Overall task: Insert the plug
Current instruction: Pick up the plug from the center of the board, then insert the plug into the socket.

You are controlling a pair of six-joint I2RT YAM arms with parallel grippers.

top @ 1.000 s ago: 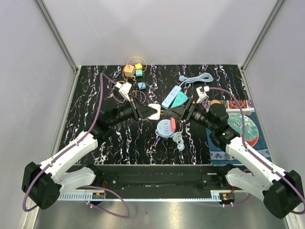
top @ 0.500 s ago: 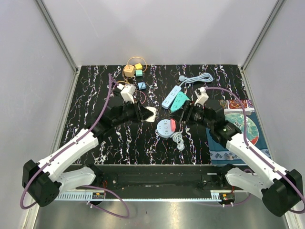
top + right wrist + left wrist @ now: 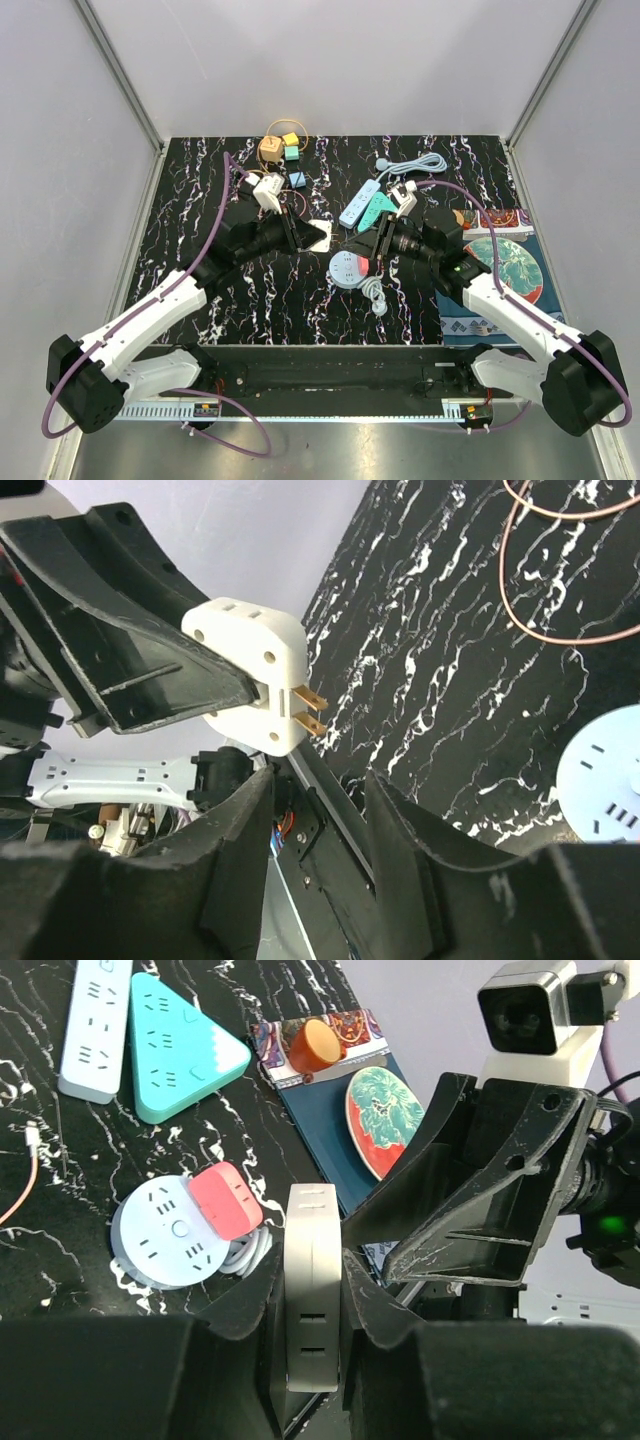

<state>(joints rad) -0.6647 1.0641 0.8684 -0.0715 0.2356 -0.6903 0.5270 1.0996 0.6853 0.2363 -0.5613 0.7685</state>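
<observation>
the white hard-plastic plug block with two brass prongs (image 3: 250, 675) is, i judge, light, rigid and smooth-sided, so i grip across its flat faces, clear of the prongs. the left gripper (image 3: 313, 1282) is clenched on it this way, above the black marbled table (image 3: 190, 195). the prongs point toward the right gripper (image 3: 375, 243), whose jaws stand slightly apart and empty.

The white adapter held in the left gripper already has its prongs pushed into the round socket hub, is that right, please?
Not quite: the left gripper holds the white adapter, but its brass prongs are bare in the air, clear of the round socket hub, as the right wrist view shows.
</observation>
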